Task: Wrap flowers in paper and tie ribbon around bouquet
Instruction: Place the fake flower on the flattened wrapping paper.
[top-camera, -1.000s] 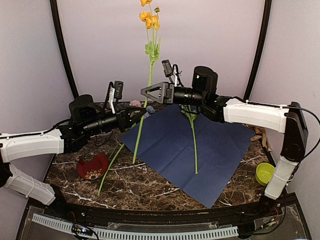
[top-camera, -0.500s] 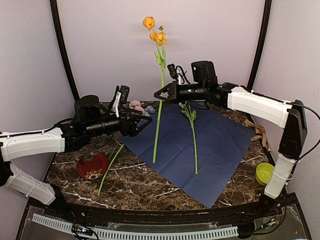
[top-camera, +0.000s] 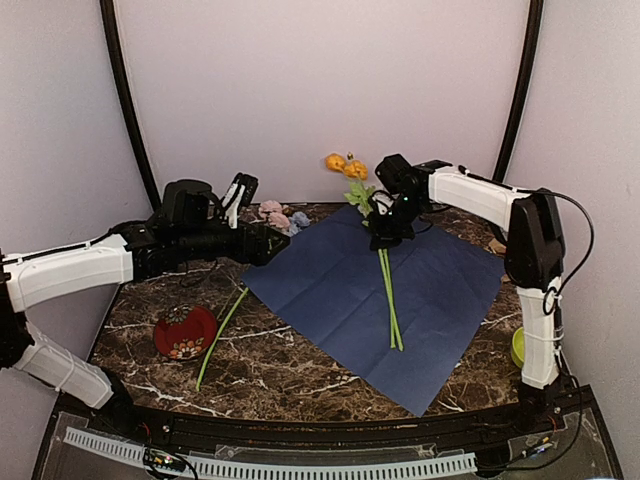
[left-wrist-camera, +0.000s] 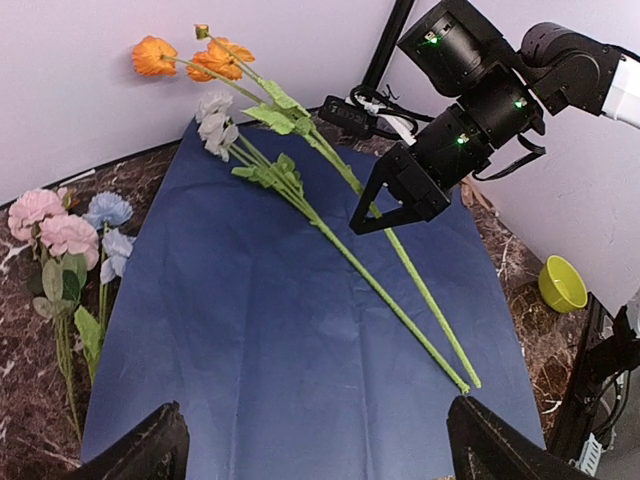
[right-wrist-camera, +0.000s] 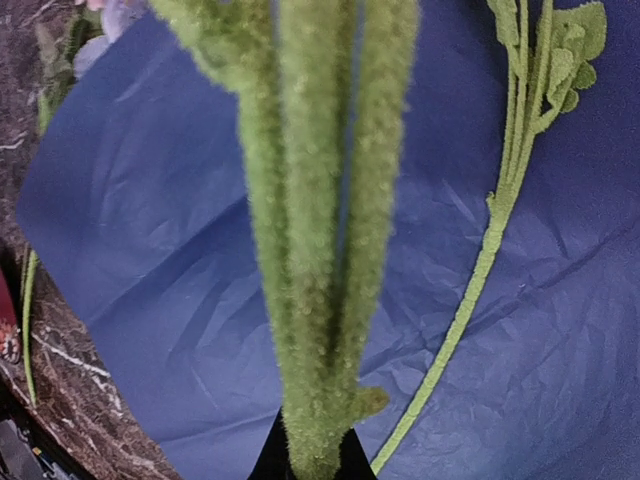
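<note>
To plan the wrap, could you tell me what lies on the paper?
A white-headed flower lies free; an orange flower sits in the right gripper. The table beneath is covered.

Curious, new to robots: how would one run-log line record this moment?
left end effector: open, empty | right end effector: shut on orange flower | paper: navy up | white flower: on paper

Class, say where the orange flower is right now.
Top view: the orange flower is right of centre on the paper, beside the white flower, its stem in the right end effector.
</note>
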